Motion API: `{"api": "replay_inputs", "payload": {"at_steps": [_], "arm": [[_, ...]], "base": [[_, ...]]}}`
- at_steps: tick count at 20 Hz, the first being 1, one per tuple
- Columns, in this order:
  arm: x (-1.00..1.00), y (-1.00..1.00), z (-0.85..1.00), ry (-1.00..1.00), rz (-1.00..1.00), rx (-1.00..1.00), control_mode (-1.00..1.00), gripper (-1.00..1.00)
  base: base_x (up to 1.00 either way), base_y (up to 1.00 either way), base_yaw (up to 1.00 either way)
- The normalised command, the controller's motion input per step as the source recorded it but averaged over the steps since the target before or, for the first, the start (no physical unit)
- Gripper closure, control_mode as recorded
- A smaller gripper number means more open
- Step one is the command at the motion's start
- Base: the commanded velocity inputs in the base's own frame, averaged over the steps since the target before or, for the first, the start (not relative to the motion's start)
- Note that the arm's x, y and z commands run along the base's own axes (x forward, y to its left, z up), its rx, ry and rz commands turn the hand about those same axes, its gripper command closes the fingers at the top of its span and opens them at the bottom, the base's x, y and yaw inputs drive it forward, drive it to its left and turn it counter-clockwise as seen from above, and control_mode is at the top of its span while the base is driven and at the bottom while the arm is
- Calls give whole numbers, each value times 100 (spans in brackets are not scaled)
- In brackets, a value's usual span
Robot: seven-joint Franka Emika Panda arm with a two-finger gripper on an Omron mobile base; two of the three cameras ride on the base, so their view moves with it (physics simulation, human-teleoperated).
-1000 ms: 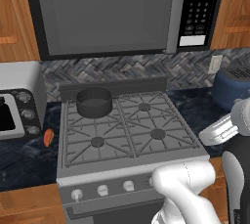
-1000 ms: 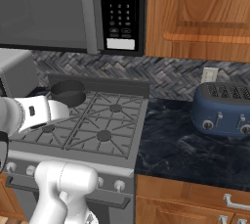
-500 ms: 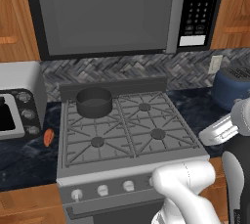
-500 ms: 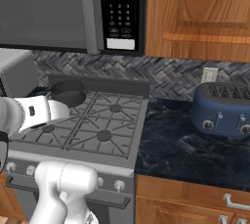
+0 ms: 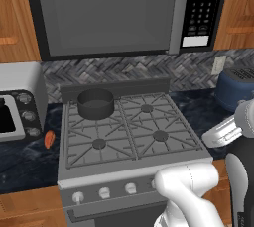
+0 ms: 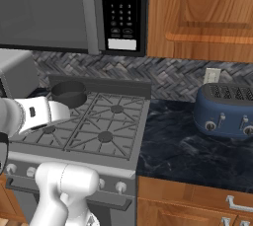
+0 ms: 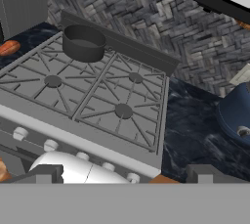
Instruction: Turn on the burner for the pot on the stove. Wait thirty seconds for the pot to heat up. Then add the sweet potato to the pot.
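One pot (image 5: 95,103) sits on the stove's (image 5: 130,137) back-left burner (claw (image 7: 126,174) spread wide, holding nothing)

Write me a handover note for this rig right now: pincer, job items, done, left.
Pincer: open, holding nothing, raised in front of the stove, aimed across the cooktop.
Pot: on the rear left burner of the stove, nothing visible inside.
Sweet potato: on the dark counter left of the stove, in front of the toaster oven, untouched.
Knobs: white row along the stove's front panel; the arm covers the right end of it in the left base view.
Done: nothing that shows; no flame visible.
Left: turn the pot's burner on, wait, then put the sweet potato in the pot.
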Motion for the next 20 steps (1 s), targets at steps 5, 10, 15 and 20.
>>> {"api": "replay_inputs", "payload": {"at_steps": [5,10,15,20], "arm": [[0,0,0,0,0,0,-100,-100],[0,0,0,0,0,0,-100,-100],[0,0,0,0,0,0,-100,-100],[0,0,0,0,0,0,-100,-100]], "base": [[0,0,0],[0,0,0],[0,0,0],[0,0,0]]}}
